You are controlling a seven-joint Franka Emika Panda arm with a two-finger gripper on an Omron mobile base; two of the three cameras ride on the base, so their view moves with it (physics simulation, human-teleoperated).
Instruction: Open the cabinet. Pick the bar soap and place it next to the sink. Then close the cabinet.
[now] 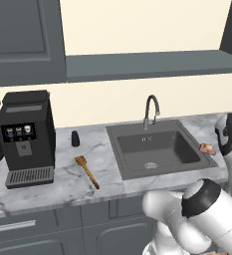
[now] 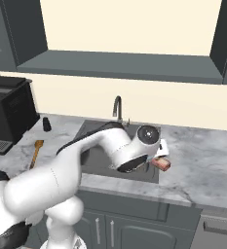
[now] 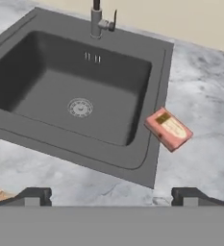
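Note:
Above the sink is a long grey open shelf [image 2: 124, 65], with the cream wall behind it. The bar soap [image 3: 168, 129], a small reddish-pink block, lies flat at the right edge of the sink [image 3: 159, 72], partly on the rim and partly on the marble counter. From the left base camera the bar soap [image 1: 205, 148] appears right of the basin [image 1: 115, 144]; the right base camera has the bar soap [image 2: 161, 164] just below my hand. My gripper [image 3: 111, 194] hangs open above the sink's front right corner, holding nothing.
A gooseneck faucet [image 1: 151, 110] rises behind the basin. On the counter to the left are a wooden spatula [image 1: 87, 172], a small dark shaker [image 1: 75, 138] and a black coffee machine [image 1: 25, 137]. Grey drawer fronts [image 1: 18, 225] run below.

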